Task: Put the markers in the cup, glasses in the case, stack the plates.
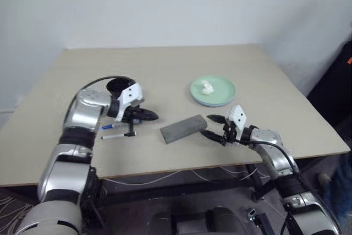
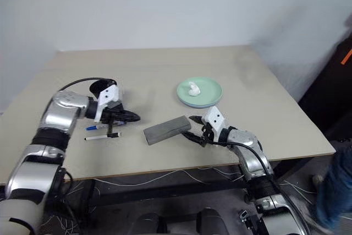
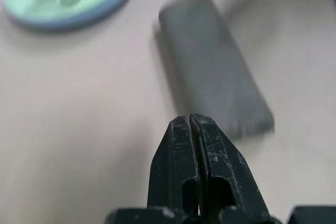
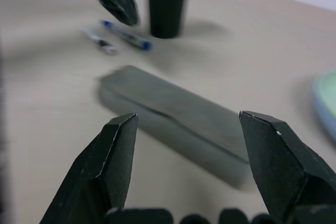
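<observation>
The right gripper (image 1: 214,128) is nearest, its two black fingers spread wide with nothing in them, just beside one end of the closed grey oblong glasses case (image 1: 183,128). The left gripper (image 1: 149,115) is squeezed tight and holds nothing. Two white marker pens with one blue and one black cap lie on the tan table (image 1: 165,70) under it. The black tall plastic cup (image 4: 167,1) stands behind them. Farther back, the round mint green plate (image 1: 213,91) sits on the light blue plate (image 3: 100,15).

Left gripper (image 1: 153,116) fingers pressed together, empty; right gripper (image 1: 213,128) fingers spread wide, empty.
</observation>
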`<state>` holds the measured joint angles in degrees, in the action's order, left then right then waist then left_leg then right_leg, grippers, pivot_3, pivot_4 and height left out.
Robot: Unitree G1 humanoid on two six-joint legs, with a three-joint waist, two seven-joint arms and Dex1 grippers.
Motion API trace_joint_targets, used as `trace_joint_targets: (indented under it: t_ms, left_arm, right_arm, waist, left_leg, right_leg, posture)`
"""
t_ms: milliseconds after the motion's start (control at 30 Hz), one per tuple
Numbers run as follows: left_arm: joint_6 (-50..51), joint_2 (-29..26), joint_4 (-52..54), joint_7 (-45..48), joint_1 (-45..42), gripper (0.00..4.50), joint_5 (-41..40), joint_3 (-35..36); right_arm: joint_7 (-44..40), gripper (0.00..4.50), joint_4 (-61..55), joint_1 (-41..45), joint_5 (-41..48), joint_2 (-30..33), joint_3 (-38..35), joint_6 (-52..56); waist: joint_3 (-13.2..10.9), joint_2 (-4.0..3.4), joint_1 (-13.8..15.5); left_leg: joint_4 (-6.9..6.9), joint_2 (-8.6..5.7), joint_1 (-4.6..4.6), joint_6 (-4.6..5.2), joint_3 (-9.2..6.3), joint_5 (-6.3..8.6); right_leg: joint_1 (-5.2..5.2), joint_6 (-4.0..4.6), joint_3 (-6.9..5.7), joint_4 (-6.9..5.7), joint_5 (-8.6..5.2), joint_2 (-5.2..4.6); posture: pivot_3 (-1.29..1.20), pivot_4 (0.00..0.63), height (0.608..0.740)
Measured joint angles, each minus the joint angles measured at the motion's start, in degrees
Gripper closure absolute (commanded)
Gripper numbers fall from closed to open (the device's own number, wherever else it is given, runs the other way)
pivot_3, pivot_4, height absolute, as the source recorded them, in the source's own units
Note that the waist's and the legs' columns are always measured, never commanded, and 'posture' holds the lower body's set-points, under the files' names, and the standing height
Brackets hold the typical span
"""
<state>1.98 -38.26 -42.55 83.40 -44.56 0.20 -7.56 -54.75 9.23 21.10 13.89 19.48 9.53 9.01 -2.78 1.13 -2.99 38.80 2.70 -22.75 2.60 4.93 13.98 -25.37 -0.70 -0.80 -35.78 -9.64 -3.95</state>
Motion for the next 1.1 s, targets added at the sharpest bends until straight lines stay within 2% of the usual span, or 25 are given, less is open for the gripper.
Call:
trace_joint_targets:
  t_ms: [33, 133, 367, 667, 867, 933, 1100]
  left_arm:
    - [-0.07, -0.64, 0.53, 0.09, 0.94, 4.49, 0.0, -0.02]
    - [-0.24, -2.98, 2.72, 0.38, 3.98, 3.88, 0.02, -0.1]
    - [-2.83, -9.07, 4.46, 0.21, 7.09, 1.48, 2.18, -1.03]
    - [-6.05, -10.87, 0.82, 1.77, 6.47, 1.48, 5.75, -4.91]
    - [-10.39, -10.05, -6.76, 0.92, 2.24, 1.48, 8.86, -8.15]
    - [-11.49, -9.74, -10.43, -0.99, 0.86, 2.1, 11.26, -9.41]
    - [-13.97, -8.61, -14.97, -0.8, -0.59, 3.75, 11.48, -9.71]
  right_arm:
    - [-0.44, 1.13, -0.7, -0.01, 0.55, 0.03, 0.02, 0.66]
    - [-0.42, 1.13, -1.49, 0.01, 0.74, -0.09, 0.2, 1.67]
    - [-0.11, 1.13, -1.16, 0.45, 0.49, -0.29, 0.56, 1.93]
    - [0.75, 1.13, -0.25, 0.92, -0.55, -0.73, 0.88, 1.65]
    - [2.26, 1.13, 0.27, 0.92, -0.99, -1.29, 0.88, 0.99]
    - [2.59, 1.13, 0.25, 0.85, -1.02, -1.29, 0.86, 0.7]
    - [3.42, 1.13, 0.14, 0.41, -1.06, -0.69, 0.68, 0.67]
  waist:
    - [0.0, 0.0, 0.0]
    - [0.0, 0.0, 0.05]
    - [0.0, 0.0, 0.1]
    - [0.0, 0.0, 0.29]
    - [0.01, 0.0, 0.4]
    - [0.02, -0.03, 0.29]
    - [0.11, -0.2, 0.36]
  left_leg:
    - [0.02, 0.03, 0.02, -0.04, 0.0, 0.02]
    - [0.02, 0.08, 0.03, -0.26, 0.01, 0.13]
    - [-0.01, 0.09, -0.02, -0.26, 0.08, 0.13]
    - [-0.01, 0.11, 0.0, -0.27, 0.15, 0.14]
    - [-0.01, 0.1, 0.04, -0.27, 0.16, 0.13]
    - [-0.01, 0.11, 0.1, -0.27, 0.2, 0.13]
    - [-0.02, 0.17, 0.14, -0.28, 0.2, 0.13]
  right_leg:
    - [0.01, 0.01, -0.02, -0.01, 0.0, 0.0]
    - [0.0, 0.07, -0.06, -0.03, 0.04, 0.0]
    - [-0.06, 0.07, -0.08, 0.0, 0.04, 0.0]
    - [-0.08, 0.08, -0.07, -0.01, 0.04, -0.01]
    - [-0.02, 0.07, -0.08, -0.02, 0.04, -0.02]
    - [-0.01, 0.1, -0.07, -0.03, 0.07, -0.03]
    - [-0.02, 0.2, -0.1, -0.08, 0.13, -0.03]
  posture:
    - [0.0, 0.0, 0.74]
    - [0.0, 0.0, 0.74]
    - [0.0, 0.0, 0.74]
    - [0.0, 0.0, 0.74]
    - [0.0, 0.0, 0.74]
    - [0.0, 0.0, 0.74]
    - [0.0, 0.0, 0.74]
